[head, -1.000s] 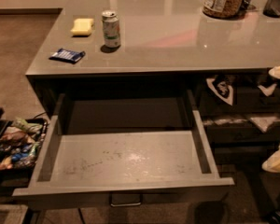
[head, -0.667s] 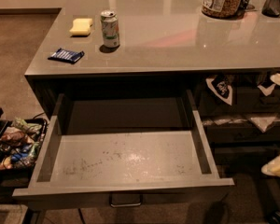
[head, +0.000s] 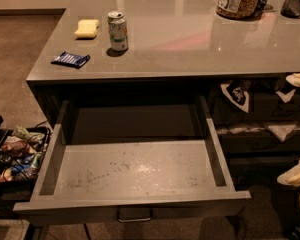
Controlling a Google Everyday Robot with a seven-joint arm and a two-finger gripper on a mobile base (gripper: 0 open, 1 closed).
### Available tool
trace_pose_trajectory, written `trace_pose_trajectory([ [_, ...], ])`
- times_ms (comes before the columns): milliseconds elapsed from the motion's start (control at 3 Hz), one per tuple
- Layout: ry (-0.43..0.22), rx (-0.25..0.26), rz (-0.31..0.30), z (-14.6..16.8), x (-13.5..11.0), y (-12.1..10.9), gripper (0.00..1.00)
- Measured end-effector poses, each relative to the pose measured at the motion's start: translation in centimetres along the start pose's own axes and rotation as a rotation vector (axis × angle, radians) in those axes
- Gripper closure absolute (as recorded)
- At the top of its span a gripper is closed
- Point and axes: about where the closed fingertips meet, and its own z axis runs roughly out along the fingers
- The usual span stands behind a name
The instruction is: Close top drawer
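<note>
None of the closing travel is done. The top drawer (head: 135, 171) stands pulled far out from under the counter (head: 190, 39), with its speckled pale floor fully exposed and bare. Its tall front is nearest the camera at the bottom of the view, and the small metal pull handle (head: 134, 215) sits centred on that front.

The gripper (head: 296, 173) appears to be the pale shape at the right edge, just beyond the drawer's right front corner. Only part of it is in frame, so this identification is tentative. It is spread wide open. It shows no contact with the drawer front or the handle.

Remaining work, as judged from this position:
1. Bring the gripper to the outer face of the drawer front.
2. Push the front straight back until it is flush with the cabinet.

The full length of the drawer's travel is therefore left.

The can (head: 118, 31), yellow sponge (head: 87, 28) and blue packet (head: 70, 59) stand on the counter, above the drawer's path. The snack tray (head: 17, 154) lies to the left of the drawer, near its side wall.
</note>
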Motion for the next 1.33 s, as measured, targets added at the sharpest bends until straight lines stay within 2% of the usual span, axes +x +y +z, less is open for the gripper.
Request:
trace_pose_trajectory([
  [333, -0.02, -0.058, -0.023, 0.8, 0.6, 2.1, 0.0],
  [667, -0.033, -0.115, -0.027, 2.9, 2.1, 5.5, 0.0],
  [1000, -0.043, -0.189, -0.043, 8.5, 3.8, 10.3, 0.0],
  [1333, -0.052, -0.194, -0.048, 8.6, 3.7, 10.2, 0.0],
])
